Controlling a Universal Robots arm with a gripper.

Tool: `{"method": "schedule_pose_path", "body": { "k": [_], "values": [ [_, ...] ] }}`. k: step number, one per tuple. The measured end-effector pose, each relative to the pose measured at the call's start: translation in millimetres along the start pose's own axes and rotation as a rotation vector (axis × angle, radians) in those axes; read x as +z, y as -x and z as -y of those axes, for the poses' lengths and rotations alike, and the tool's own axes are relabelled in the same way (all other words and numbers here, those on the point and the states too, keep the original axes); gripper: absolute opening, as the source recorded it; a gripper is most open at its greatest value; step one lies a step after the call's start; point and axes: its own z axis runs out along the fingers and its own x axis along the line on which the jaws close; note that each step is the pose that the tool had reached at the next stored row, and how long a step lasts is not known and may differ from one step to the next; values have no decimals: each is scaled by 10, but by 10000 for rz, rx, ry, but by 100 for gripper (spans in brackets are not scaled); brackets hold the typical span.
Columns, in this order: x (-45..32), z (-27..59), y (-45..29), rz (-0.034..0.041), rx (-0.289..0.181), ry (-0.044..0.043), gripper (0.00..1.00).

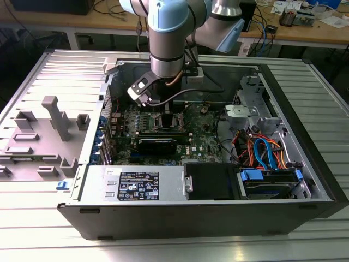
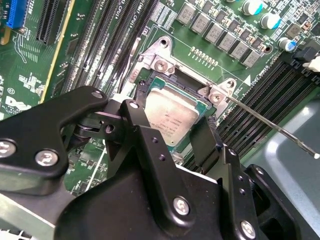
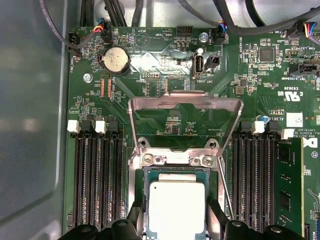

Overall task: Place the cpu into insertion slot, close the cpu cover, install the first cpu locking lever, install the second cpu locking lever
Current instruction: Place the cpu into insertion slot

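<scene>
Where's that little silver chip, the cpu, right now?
In the first wrist view the cpu lies in the slot on the green motherboard, beside the open cover hinge, with black memory slots on either side.

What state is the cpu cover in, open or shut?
Open: in the first wrist view the cpu cover stands raised, motherboard showing through its window, the cpu uncovered.

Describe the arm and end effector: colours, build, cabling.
Arm: round silver-grey segments with light-blue joint caps. A black cable loops off the wrist, next to a boxy black-and-white module. End effector: matt black angular linkage plates, fastened with silver screws and pivot pins.
</scene>
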Motion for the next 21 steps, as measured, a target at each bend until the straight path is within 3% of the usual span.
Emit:
{"method": "schedule_pose_path", "body": {
  "k": [10, 21],
  "values": [
    [-5, 0, 0, 40, 0, -2, 61],
    [-107, -3, 0, 41, 0, -20, 61]
  ]
}}
